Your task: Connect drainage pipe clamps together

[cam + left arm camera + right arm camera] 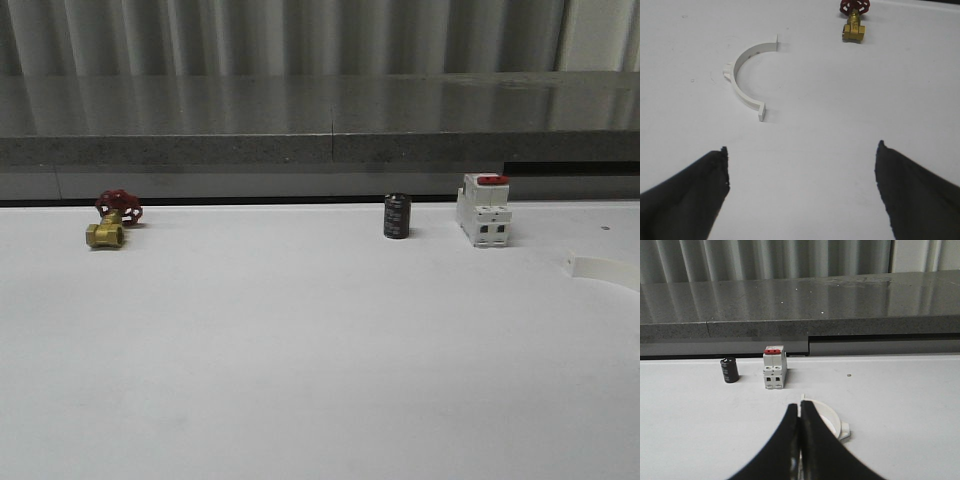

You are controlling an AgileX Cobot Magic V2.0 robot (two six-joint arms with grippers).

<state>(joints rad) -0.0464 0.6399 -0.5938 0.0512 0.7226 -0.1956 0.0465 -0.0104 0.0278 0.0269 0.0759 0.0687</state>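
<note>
One white half-ring drainage pipe clamp [736,82] lies flat on the white table, ahead of my left gripper [802,145] and a little to one side. That gripper is open, with bare table between its dark fingers. The other clamp half [605,268] lies at the table's far right edge. In the right wrist view this half [835,420] sits just beyond and partly behind my right gripper [800,405]. The right gripper is shut with nothing in it.
A brass valve with a red handwheel [110,222] sits at the back left, also seen beyond the left clamp [854,25]. A black cylinder [397,216] and a white breaker with a red switch [484,210] stand at the back right. A grey ledge [320,150] borders the table's far side.
</note>
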